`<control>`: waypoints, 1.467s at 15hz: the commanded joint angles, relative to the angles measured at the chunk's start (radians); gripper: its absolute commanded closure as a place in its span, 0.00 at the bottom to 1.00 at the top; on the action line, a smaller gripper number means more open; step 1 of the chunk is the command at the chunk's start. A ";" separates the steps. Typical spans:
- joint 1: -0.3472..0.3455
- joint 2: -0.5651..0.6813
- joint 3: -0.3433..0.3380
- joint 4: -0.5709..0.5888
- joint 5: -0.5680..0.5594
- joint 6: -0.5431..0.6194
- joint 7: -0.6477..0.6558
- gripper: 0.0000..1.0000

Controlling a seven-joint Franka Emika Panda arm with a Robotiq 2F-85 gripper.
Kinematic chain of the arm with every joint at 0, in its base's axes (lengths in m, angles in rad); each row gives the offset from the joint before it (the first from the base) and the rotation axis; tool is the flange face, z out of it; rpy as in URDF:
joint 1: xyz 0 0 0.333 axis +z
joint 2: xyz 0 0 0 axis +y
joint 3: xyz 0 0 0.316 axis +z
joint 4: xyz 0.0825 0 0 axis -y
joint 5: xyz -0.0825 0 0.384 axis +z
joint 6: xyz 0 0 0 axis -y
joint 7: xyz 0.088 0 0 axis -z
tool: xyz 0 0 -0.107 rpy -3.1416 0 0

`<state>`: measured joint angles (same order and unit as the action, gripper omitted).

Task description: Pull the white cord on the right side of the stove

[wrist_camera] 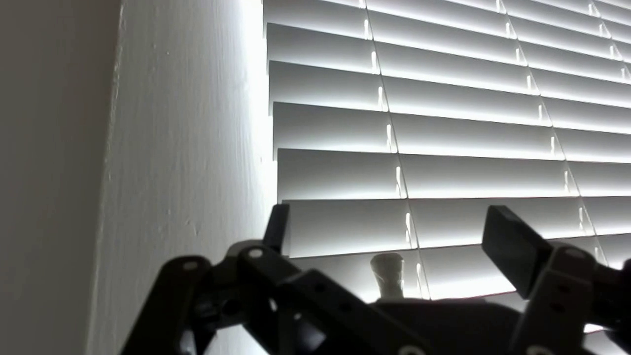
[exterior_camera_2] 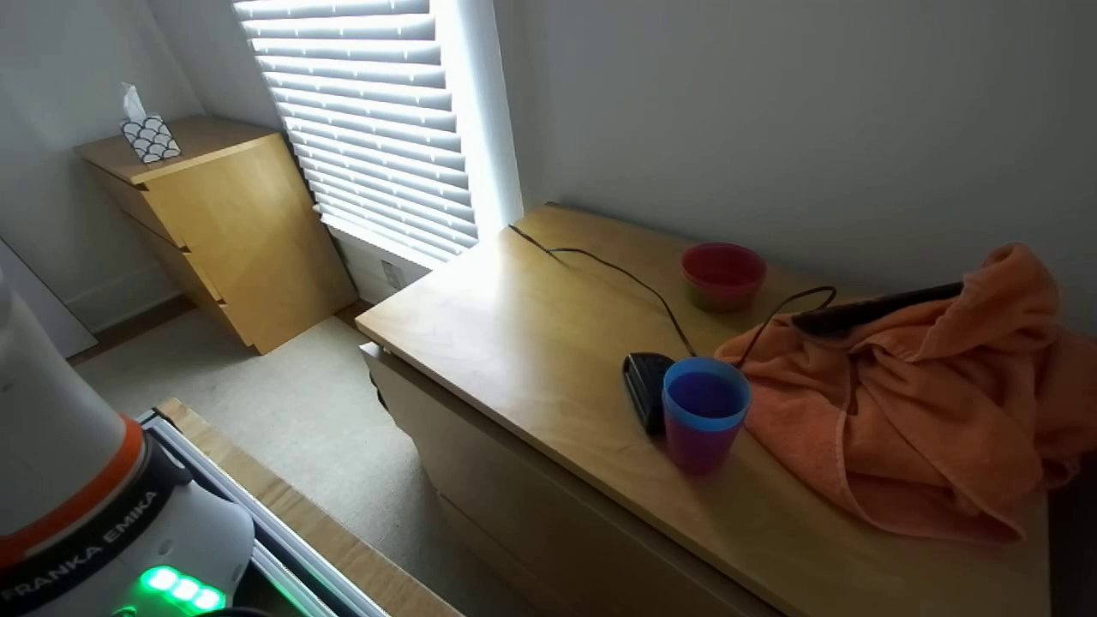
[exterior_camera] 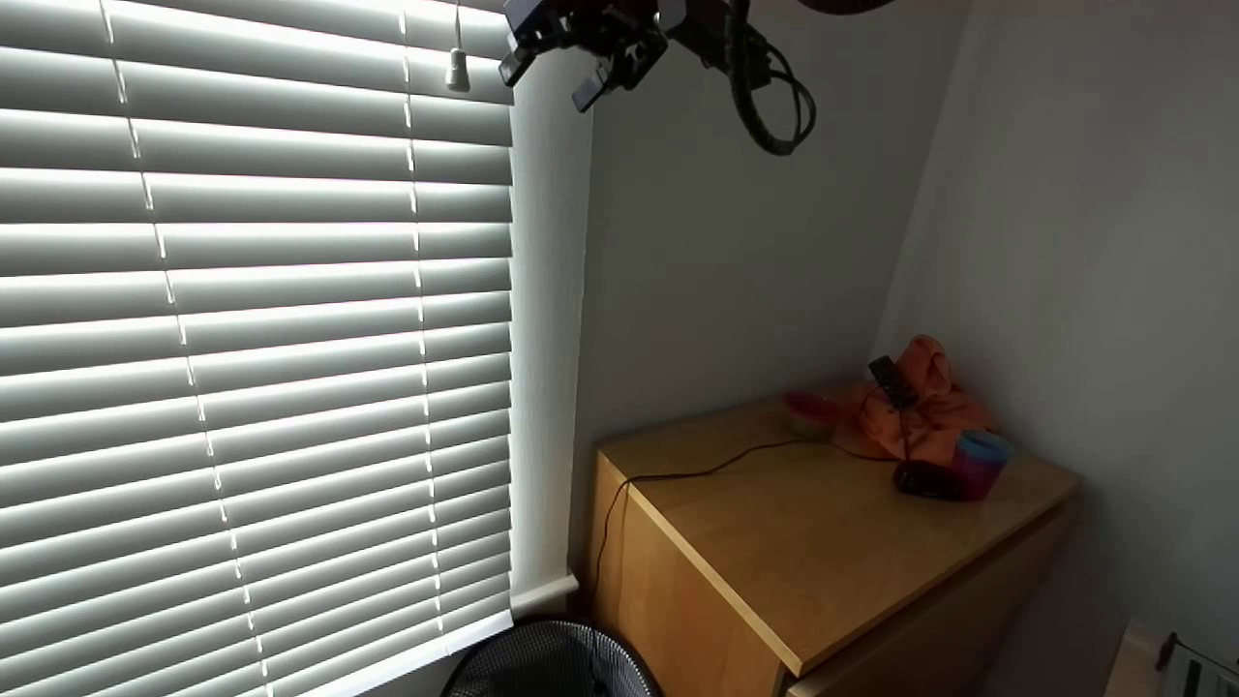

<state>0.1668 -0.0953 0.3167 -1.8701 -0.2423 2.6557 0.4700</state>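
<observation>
The claw [exterior_camera: 549, 82] hangs high across the window frame [exterior_camera: 549, 290], pointing down and left, its fingers [wrist_camera: 512, 246] spread wide. In an exterior view, the cord [exterior_camera: 458, 34] hangs just left of it, before the blinds [exterior_camera: 310, 334], its pull [exterior_camera: 458, 73] apart from the fingers. Near left, the arm [exterior_camera_2: 51, 403] bears a black band [exterior_camera_2: 81, 547] reading "FRANKA EMIKA", beside glowing green lights [exterior_camera_2: 183, 589].

Claw [wrist_camera: 389, 227] looks matt black, and the cord pull [exterior_camera: 458, 74] near it seems to be smooth plastic. Past the claw the blinds [wrist_camera: 325, 128] look pretty smooth, while the painted window trim [wrist_camera: 182, 148] is kinda streaky and rough. Well below it, the table [exterior_camera_2: 531, 334] is smooth wood with a soft sheen, holding a fuzzy cloth towel [exterior_camera_2: 934, 420] and plastic-looking cup [exterior_camera_2: 703, 437].
</observation>
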 commanded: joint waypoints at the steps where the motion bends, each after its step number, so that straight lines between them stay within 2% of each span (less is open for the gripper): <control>1: 0.009 0.000 -0.010 0.002 0.001 0.000 -0.003 0.00; 7: 0.010 0.001 -0.010 0.006 0.001 0.000 -0.003 0.00; 10: -0.010 0.024 0.019 0.057 -0.089 -0.024 0.098 0.00; 16: 0.002 0.110 0.039 0.189 -0.256 -0.057 0.302 0.00; 22: 0.023 0.237 0.035 0.310 -0.356 -0.028 0.373 0.00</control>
<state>0.1739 0.0584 0.3489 -1.6467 -0.5332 2.6317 0.7941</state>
